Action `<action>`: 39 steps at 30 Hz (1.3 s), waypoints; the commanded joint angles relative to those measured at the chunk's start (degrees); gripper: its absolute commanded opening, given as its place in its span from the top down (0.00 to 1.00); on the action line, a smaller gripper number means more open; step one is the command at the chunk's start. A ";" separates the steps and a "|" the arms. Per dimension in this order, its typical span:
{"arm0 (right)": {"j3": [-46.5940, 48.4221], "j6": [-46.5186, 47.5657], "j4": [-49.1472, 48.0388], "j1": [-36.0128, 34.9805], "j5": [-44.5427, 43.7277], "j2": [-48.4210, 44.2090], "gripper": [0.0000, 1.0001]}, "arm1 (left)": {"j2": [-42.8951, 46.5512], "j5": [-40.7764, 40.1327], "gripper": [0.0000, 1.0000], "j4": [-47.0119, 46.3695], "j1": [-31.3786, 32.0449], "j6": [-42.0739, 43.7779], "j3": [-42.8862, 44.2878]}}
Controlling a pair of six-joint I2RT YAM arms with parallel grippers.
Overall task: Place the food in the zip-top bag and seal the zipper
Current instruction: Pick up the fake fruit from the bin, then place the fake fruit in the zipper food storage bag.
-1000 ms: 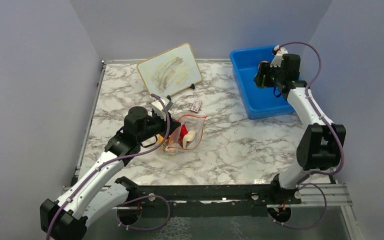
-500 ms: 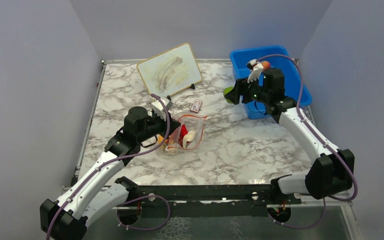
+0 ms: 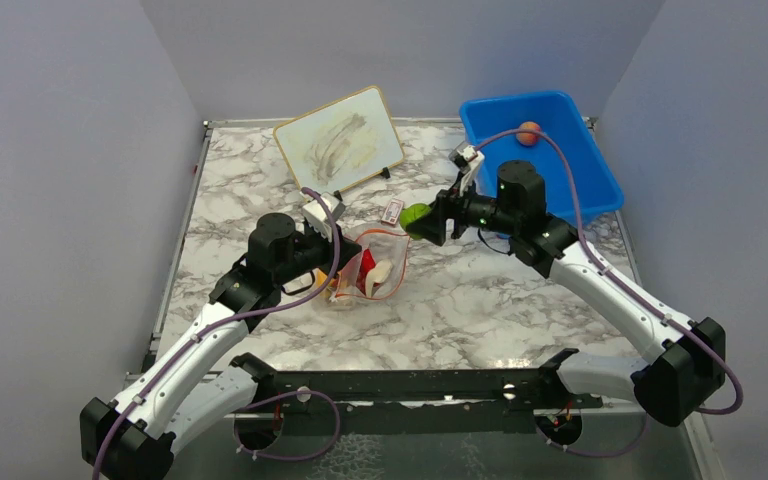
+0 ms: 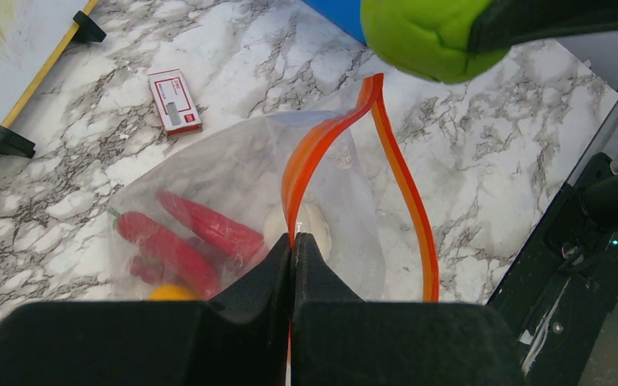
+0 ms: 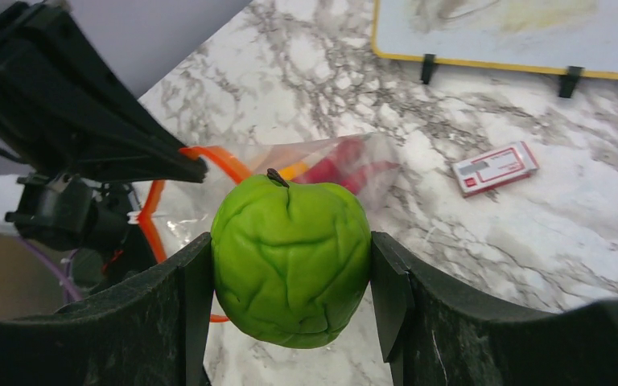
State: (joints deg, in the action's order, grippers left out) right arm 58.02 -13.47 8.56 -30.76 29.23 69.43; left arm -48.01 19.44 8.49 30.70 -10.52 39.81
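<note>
The clear zip-top bag lies mid-table with its mouth held open. My left gripper is shut on the bag's red-orange zipper strip, lifting one lip. Inside the bag I see the red chili, a bit of the orange-yellow pepper and the white mushroom. My right gripper is shut on the green round fruit and holds it in the air just right of the bag's mouth. The peach-coloured fruit lies in the blue bin.
A small whiteboard stands propped at the back. A small red-and-white card lies on the marble just behind the bag. The blue bin stands at the back right. Grey walls close the sides and back.
My right arm has swung from over the blue bin leftward to the bag, carrying the green fruit. The left gripper and the bag have not moved.
</note>
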 commanded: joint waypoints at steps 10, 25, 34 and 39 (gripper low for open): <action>1.38 -0.11 -0.43 -13.86 -7.72 4.26 0.53 | 0.28 -0.08 1.00 -0.81 -0.12 0.24 -0.35; 3.94 1.91 1.39 -17.40 -14.55 10.41 0.38 | 0.37 -0.19 1.00 -0.78 -0.20 0.24 -0.35; 4.38 1.42 1.73 -17.48 -13.69 10.28 0.30 | 0.32 -0.19 1.00 -0.83 -0.15 0.28 -0.34; 5.84 0.18 3.33 -17.46 -13.71 9.99 0.25 | 0.21 -0.13 1.00 -0.80 -0.27 0.32 -0.35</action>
State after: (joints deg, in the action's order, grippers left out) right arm 60.88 -12.40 10.87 -47.72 16.73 79.61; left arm -48.01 19.44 8.47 30.70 -10.55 39.81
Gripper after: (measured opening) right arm 0.729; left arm 0.014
